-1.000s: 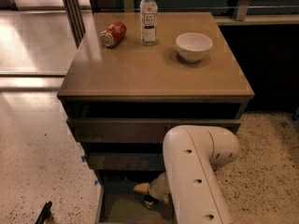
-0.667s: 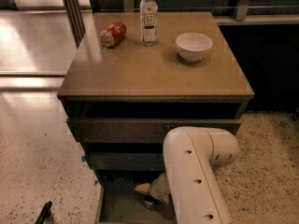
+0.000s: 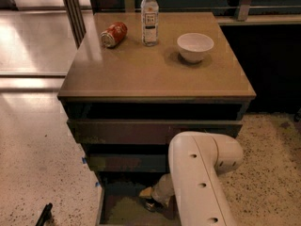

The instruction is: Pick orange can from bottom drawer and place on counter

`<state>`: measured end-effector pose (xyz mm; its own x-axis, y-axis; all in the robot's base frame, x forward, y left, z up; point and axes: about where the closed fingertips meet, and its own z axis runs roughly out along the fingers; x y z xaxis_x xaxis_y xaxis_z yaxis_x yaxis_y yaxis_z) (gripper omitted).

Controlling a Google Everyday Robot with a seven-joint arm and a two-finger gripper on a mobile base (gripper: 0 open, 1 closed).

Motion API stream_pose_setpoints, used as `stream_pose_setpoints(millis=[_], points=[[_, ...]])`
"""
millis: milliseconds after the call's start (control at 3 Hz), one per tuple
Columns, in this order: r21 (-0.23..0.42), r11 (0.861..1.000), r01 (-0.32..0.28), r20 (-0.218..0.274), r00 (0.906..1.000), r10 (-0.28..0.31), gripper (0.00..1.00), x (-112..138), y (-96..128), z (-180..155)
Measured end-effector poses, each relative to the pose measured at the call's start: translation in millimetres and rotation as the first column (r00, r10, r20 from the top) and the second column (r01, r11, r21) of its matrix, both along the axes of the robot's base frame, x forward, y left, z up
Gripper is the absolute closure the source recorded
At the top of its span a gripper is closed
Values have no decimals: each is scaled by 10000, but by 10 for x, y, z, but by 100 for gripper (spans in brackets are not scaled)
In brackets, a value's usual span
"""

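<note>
The white arm point(image 3: 200, 182) bends down in front of the cabinet, with the gripper point(image 3: 152, 199) low inside the open bottom drawer point(image 3: 121, 212). It is closing but still mostly open. A gold-tan finger shows right at its tip, in the drawer. On the counter point(image 3: 155, 76) stand a bottle point(image 3: 149, 17) and a bowl point(image 3: 195, 46), and a red can point(image 3: 114, 34) lies on its side.

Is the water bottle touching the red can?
Apart. The camera view shows bare counter between the bottle and the red can. The claw is down in the open bottom drawer.
</note>
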<state>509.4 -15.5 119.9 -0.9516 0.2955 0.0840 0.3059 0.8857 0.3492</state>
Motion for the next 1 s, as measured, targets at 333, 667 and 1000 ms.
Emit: stream_pose_setpoints(millis=[333,667,1000], points=[[-28,10000,-35,-64,10000,35,42,-6,-5,-7],[-28,10000,-35,-64,10000,35,64,-6,-5,-7],[-28,10000,-36,-65,10000,35,88,-6,-5,-7]])
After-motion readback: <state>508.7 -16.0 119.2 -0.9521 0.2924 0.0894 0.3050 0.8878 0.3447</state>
